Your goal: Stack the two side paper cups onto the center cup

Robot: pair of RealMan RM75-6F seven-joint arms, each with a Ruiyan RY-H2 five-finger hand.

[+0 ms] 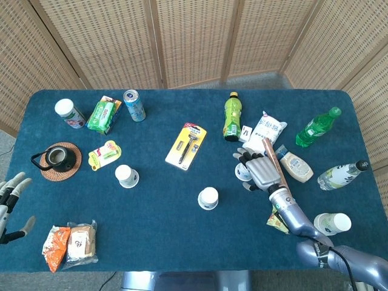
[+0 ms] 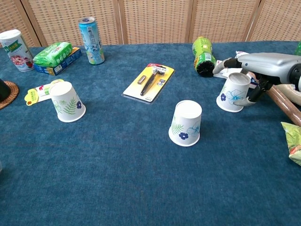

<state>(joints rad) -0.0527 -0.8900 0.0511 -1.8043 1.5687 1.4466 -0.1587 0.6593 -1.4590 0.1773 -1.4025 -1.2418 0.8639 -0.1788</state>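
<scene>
Right hand (image 2: pixel 263 66) nearer: fingers (image 2: pixel 225 63) spread, unclosed, around right paper cup (image 2: pixel 233 92), inverted between fingers and thumb. Left hand (image 1: pixel 11 200) open, well apart.

The table (image 1: pixel 182 230) has a dark blue cloth. Three paper cups stand upside down on it: the center cup (image 1: pixel 208 198), the left cup (image 1: pixel 127 176) and the right cup (image 1: pixel 244 172). Near the far left corner stand a white jar (image 1: pixel 69 113), a green packet (image 1: pixel 103 113) and a blue can (image 1: pixel 134 105). A teapot (image 1: pixel 56 156) sits on a woven mat (image 1: pixel 76 165) by the left edge, and two snack bags (image 1: pixel 70 243) lie at the near left corner. A razor pack (image 1: pixel 186 145) lies in the middle. Toward the right edge there are a green bottle (image 1: pixel 231 116), a white pouch (image 1: pixel 268 127), a second green bottle (image 1: pixel 317 127) and a clear bottle (image 1: pixel 342 175).
</scene>
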